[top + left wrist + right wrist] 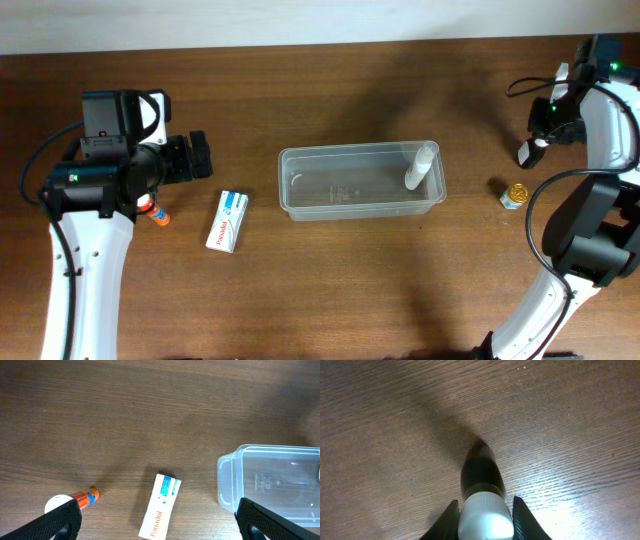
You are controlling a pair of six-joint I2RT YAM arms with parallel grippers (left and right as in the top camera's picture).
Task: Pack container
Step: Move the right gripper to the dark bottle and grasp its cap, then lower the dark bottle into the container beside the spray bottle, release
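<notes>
Table [330,290]: wooden; container [300,205] placed centrally.
Left gripper [203,157]: spread wide, left of box [227,220].
Right gripper [485,516]: clamped on dark, white-capped bottle [481,472], far right.

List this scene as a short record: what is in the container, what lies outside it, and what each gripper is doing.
container: clear tub, mid-table
inside: one white tube, leaning at the right end
outside, left: box marked Panadol; orange tube
outside, right: gold-capped jar
left gripper: open, empty, near the orange tube
right gripper: shut on the white cap of a dark bottle, far right
</notes>
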